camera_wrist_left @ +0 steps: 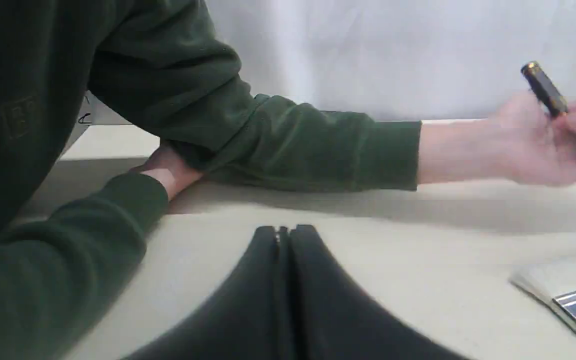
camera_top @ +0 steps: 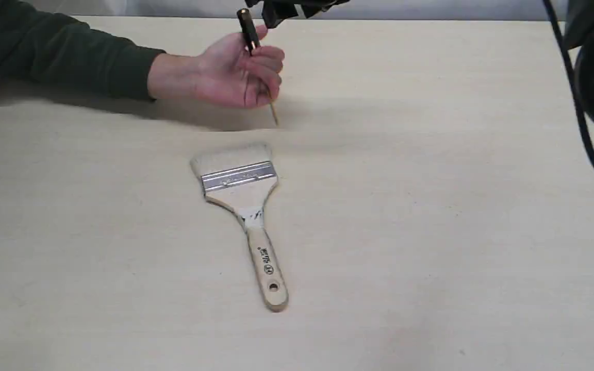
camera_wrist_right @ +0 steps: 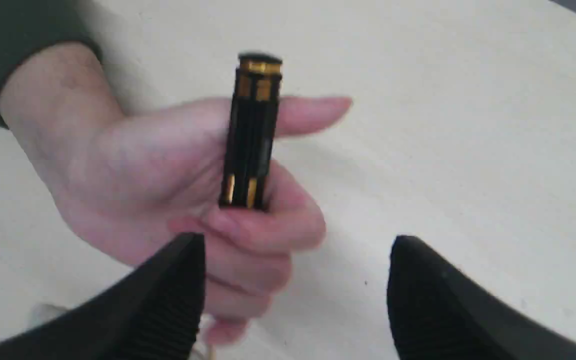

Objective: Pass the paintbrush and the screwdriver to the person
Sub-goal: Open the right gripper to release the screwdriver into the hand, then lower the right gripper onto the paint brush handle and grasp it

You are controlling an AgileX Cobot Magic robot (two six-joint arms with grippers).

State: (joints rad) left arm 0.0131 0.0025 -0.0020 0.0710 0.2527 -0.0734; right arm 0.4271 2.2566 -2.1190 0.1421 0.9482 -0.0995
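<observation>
Roughly halfway, I'd say. Across the table (camera_top: 431,232) the person (camera_top: 96,62) was stretched in from about 10 o'clock in the exterior view, green sleeve low over the top. The brush (camera_top: 243,206) lay flat mid-table, at 6 o'clock from their hand (camera_top: 235,77), bristles toward 12 and handle toward 5. Nothing was touching it, so that half looked not yet started. The left gripper (camera_wrist_left: 284,230) sat well up over the table with its jaws pressed together on nothing, well apart from the brush. The right gripper (camera_wrist_right: 298,240) hung just past the hand at about 12 o'clock, jaws wide apart and empty. The screwdriver (camera_top: 250,36) was in the person's fist, black handle up and gold shaft poking down toward the table, clear of the right gripper as far as I could tell. So the screwdriver handover looked done and only the brush was left.
</observation>
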